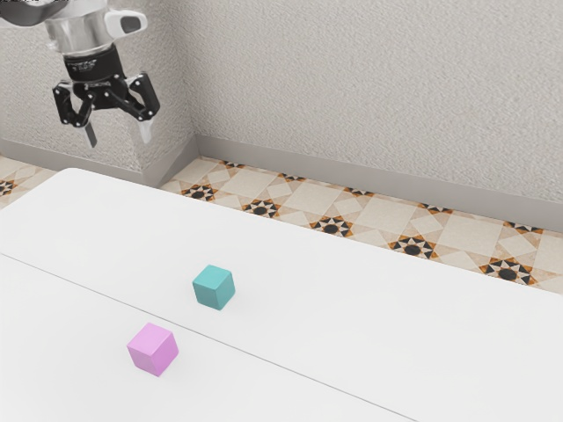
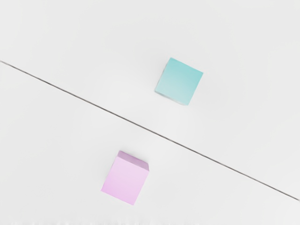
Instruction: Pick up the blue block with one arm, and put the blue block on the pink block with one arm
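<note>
- The blue block (image 1: 214, 287), more teal than pure blue, sits flat on the white table (image 1: 396, 334) near the middle of its visible surface. Nothing touches it.
- In the wrist view the blue block (image 2: 178, 81) shows mostly its top face, with a sliver of one side face along one edge.
- The pink block (image 1: 152, 349) also rests flat on the table. It is nearer the camera and toward the exterior view's left of the blue block. The two are near each other but clearly apart.
- The wrist view shows the pink block (image 2: 124, 177) with its top face and a darker strip of one side.
- A thin dark seam (image 1: 264, 360) crosses the tabletop diagonally and runs between the two blocks. Each block stands clear of the seam (image 2: 150, 131), on opposite sides of it.
- The gripper (image 1: 119, 134) hangs high in the exterior view's upper left, above the table's far corner and well apart from both blocks. Its fingers (image 1: 146, 130) point downward, spread wide, with nothing between them.
- Beyond the table lies a floor of cream tiles with orange-and-black star patterns (image 1: 369, 215).
- A grey baseboard (image 1: 369, 176) runs along the foot of a rough, pale textured wall (image 1: 396, 79).
</note>
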